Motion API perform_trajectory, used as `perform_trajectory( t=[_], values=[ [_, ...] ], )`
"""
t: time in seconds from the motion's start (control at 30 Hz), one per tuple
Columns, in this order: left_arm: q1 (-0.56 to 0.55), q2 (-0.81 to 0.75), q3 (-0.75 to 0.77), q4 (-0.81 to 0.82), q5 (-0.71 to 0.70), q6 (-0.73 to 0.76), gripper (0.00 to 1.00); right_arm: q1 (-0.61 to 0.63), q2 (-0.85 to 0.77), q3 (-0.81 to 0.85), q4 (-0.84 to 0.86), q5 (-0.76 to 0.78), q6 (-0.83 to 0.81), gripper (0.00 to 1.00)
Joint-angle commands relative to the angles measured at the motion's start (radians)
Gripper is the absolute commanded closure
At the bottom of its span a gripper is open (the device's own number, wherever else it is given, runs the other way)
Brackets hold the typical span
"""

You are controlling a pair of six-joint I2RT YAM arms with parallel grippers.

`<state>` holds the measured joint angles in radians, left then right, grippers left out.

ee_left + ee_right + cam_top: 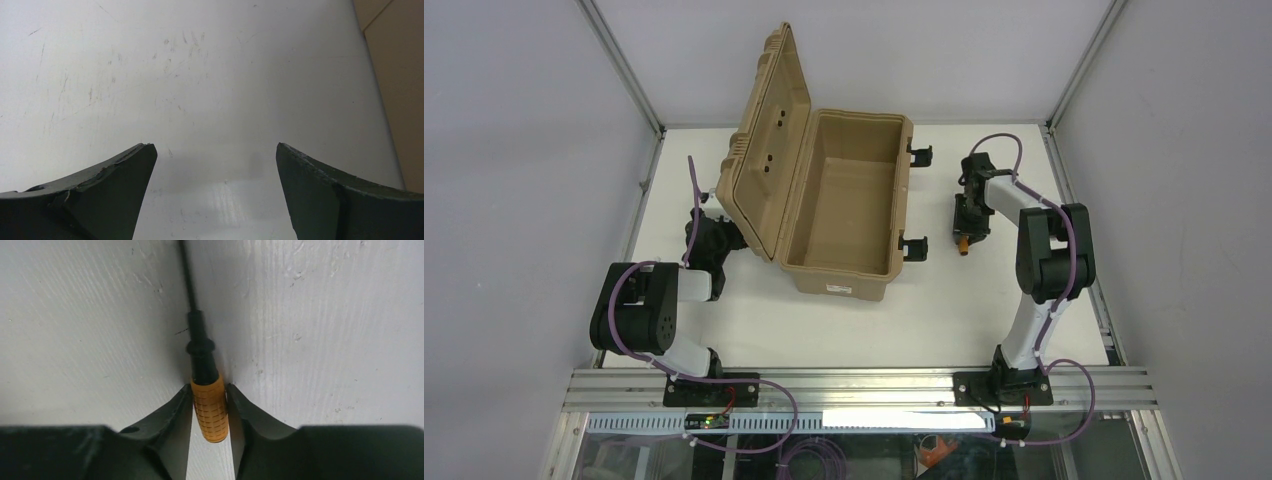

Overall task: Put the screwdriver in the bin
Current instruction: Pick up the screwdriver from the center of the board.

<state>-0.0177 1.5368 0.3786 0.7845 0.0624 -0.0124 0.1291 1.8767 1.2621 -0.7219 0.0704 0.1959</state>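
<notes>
The screwdriver (pixel 210 415) is gripped tight by the right hand (pixel 209 391) on the table (pixel 984 310), right of the open bin (pixel 844 277); next it should be lifted and carried left.

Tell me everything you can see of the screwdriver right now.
The screwdriver has a short orange handle with a gridded grip, a black collar and a thin black shaft. The right gripper pinches the handle from both sides. It is down at the white table, right of the bin, outside it.
</notes>
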Motion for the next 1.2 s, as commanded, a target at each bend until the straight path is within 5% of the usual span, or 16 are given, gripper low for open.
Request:
perform_trajectory(
  t=[0.0,0.17,0.4,1.17],
  values=[
    [0.005,-0.031,-0.004,0.038,0.022,-0.011,0.01,-0.003,0.027,0.008,0.023,-0.001,0.013,0.7],
    [0.005,-0.031,-0.004,0.038,0.022,-0.011,0.01,-0.004,0.022,0.013,0.01,0.005,0.014,0.87],
    [0.005,-0.03,-0.004,0.038,0.022,-0.011,0.01,-0.003,-0.067,0.031,-0.031,0.024,0.032,1.0],
    [0.005,-0.031,-0.004,0.038,0.022,-0.011,0.01,-0.003,-0.36,0.242,-0.245,-0.038,0.089,1.0]
  ],
)
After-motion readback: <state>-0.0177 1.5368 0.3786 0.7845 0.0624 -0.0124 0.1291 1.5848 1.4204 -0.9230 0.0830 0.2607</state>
